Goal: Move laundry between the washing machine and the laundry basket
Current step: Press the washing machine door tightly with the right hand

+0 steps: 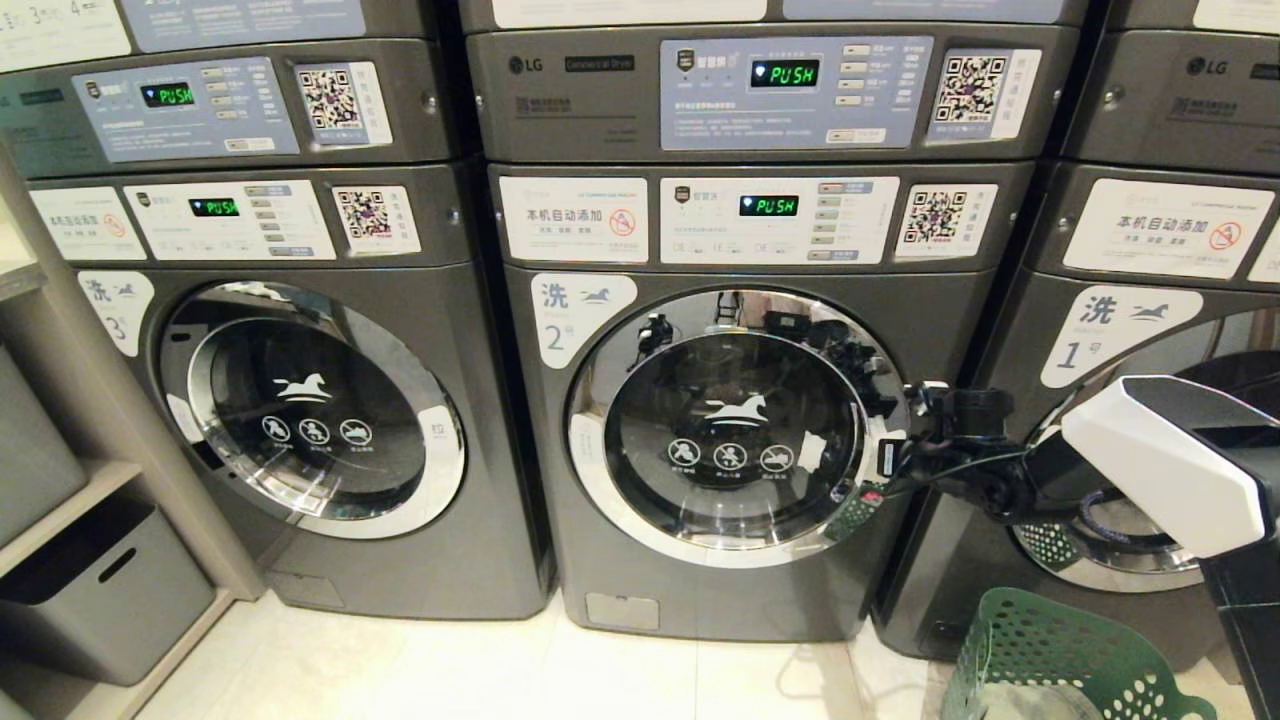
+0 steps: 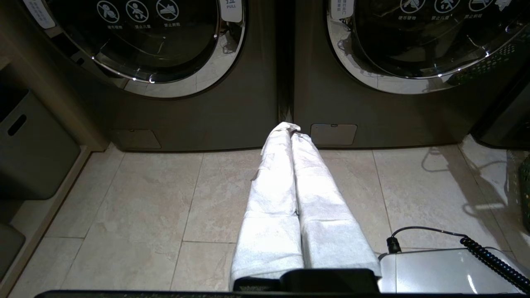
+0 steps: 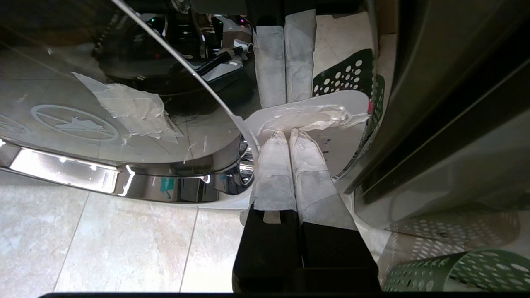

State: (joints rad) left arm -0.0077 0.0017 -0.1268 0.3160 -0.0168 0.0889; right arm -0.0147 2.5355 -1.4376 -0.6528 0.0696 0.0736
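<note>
Right at the door edge of the washing machine [image 1: 735,400], number 2 in the middle, the right hand [image 3: 288,134] has its fingers pressed together, holding nothing. Left hand [image 2: 290,127] sits low over the floor, closed too. Laundry basket [image 1: 1050,655] is near right.

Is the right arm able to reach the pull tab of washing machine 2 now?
Probably yes. The shut right end effector already sits at the white pull tab on the right rim of the washing machine, door closed, nothing between them.

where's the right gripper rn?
Head view, right of centre: the right gripper is at the right rim of washing machine 2's door, fingers shut, above the green laundry basket.
</note>
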